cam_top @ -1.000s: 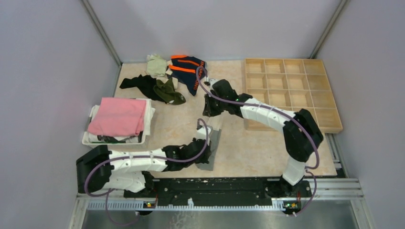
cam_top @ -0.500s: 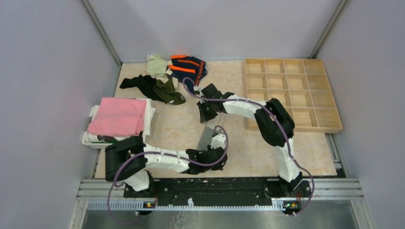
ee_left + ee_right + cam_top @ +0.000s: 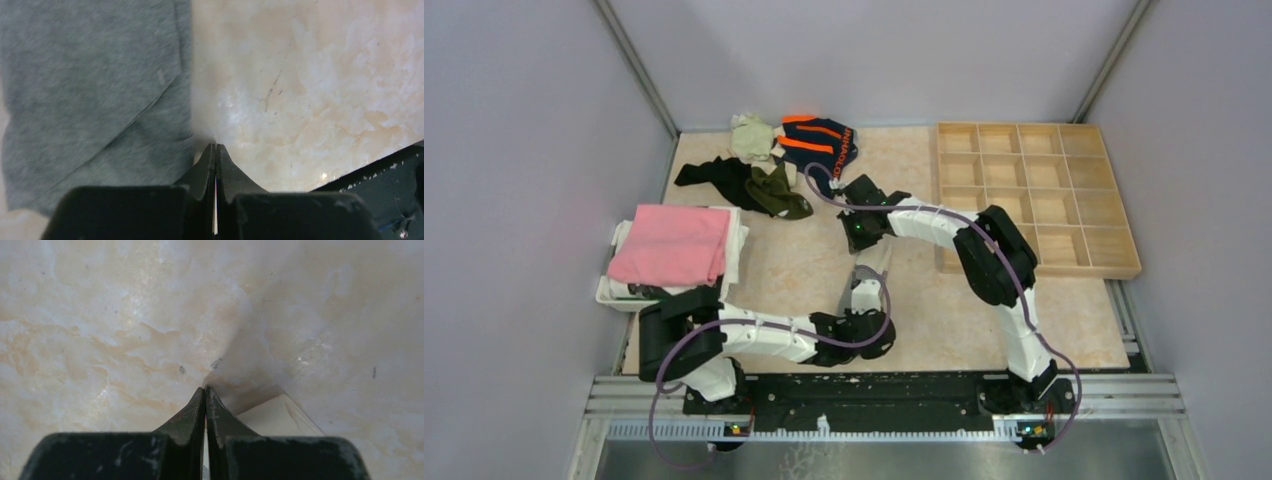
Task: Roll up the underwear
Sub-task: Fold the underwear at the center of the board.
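Closed tight, my left gripper point(image 3: 216, 146) and right gripper point(image 3: 205, 388) bracket the grey underwear point(image 3: 90, 85), near and far; hold unclear. Keep edges parallel.

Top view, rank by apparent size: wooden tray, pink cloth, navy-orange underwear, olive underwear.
1. wooden compartment tray
2. folded pink cloth
3. navy underwear with orange stripes
4. olive underwear

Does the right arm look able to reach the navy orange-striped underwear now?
Probably yes: the right gripper, shut, sits close to the navy underwear, with open tabletop between them.
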Tool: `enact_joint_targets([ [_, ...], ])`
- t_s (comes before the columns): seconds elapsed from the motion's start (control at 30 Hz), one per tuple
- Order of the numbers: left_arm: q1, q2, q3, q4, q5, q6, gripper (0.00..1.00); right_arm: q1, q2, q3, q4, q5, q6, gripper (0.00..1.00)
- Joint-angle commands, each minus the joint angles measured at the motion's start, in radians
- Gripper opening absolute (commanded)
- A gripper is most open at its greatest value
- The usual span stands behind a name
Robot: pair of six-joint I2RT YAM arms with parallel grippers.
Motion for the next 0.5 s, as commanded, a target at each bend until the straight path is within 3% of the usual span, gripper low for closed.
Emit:
enact_joint_targets([
  [0.0,0.0,-0.059,-0.093,-0.19,-0.014,-0.141,0.0,-0.019,0.007,-0.003,-0.089,0.184,0.008,0.0],
  [0.23,0.041,-0.113,-0.143,-0.234,-0.028,-0.17,0.0,-0.074,-0.045,-0.103,-0.072,0.243,0.058,0.0],
  [0.47,0.154,-0.146,-0.167,-0.237,-0.013,-0.109,0.0,-0.097,-0.136,-0.247,-0.043,0.262,0.066,0.0],
])
